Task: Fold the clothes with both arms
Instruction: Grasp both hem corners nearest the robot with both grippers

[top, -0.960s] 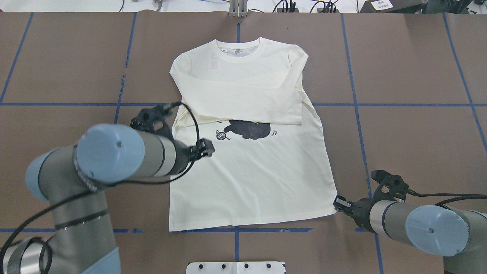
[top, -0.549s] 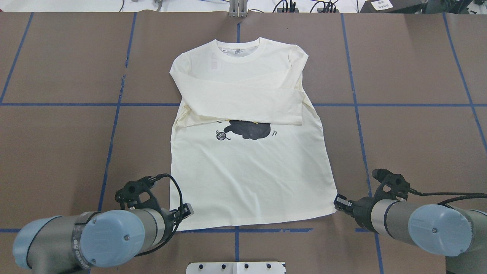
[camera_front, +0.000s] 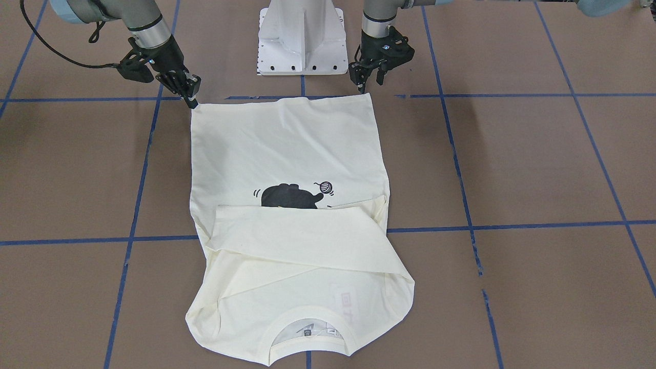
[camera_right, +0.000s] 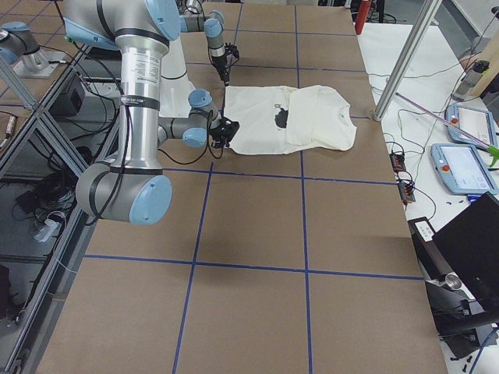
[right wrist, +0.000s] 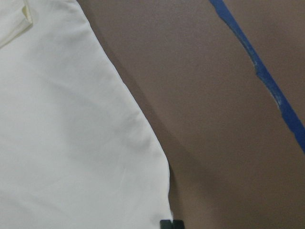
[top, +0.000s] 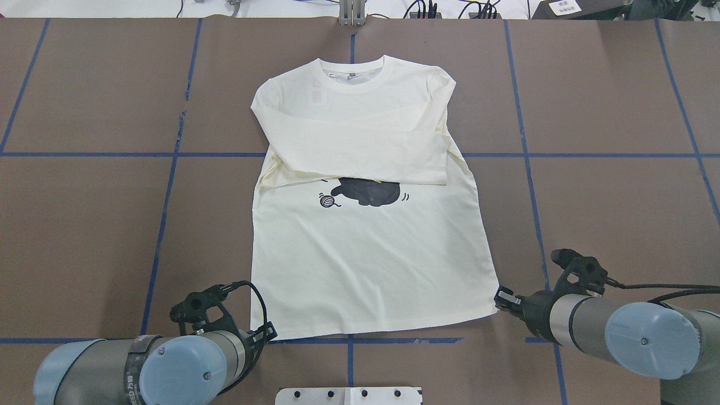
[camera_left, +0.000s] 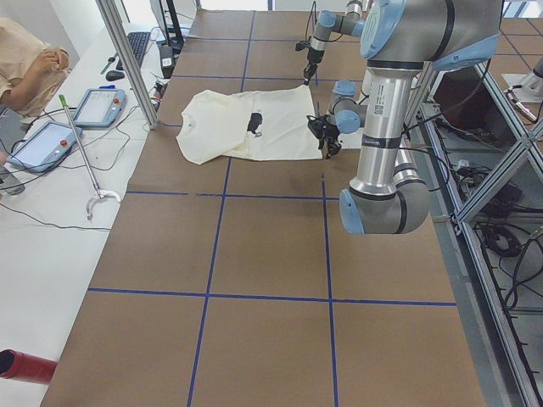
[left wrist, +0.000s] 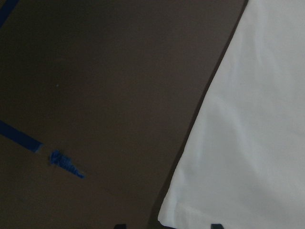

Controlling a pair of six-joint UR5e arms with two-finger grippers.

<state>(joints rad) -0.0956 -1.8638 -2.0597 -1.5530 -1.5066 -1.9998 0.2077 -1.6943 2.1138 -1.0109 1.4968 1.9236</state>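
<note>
The cream long-sleeved shirt [top: 365, 264] lies flat, collar at the far side, both sleeves folded across the chest and partly hiding the black cat print [top: 365, 192]. My left gripper [top: 269, 332] is low at the near left hem corner. In the left wrist view its fingertips [left wrist: 120, 225] stand wide apart with the shirt's corner [left wrist: 164, 217] between them, so it is open. My right gripper [top: 502, 298] is at the near right hem corner. In the right wrist view its tips [right wrist: 170, 224] are together at the corner of the shirt [right wrist: 71, 143].
The white pedestal base [camera_front: 301, 36] stands just in front of the hem, on the near side. Blue tape lines [top: 163, 214] cross the brown table. A metal post [camera_left: 127, 59] and a desk with tablets [camera_left: 51, 140] stand beyond the collar end, and a person [camera_left: 25, 59] sits there.
My left arm has swung back from the shirt's left side by the print down to the near left hem corner. The right arm and the shirt have not moved.
</note>
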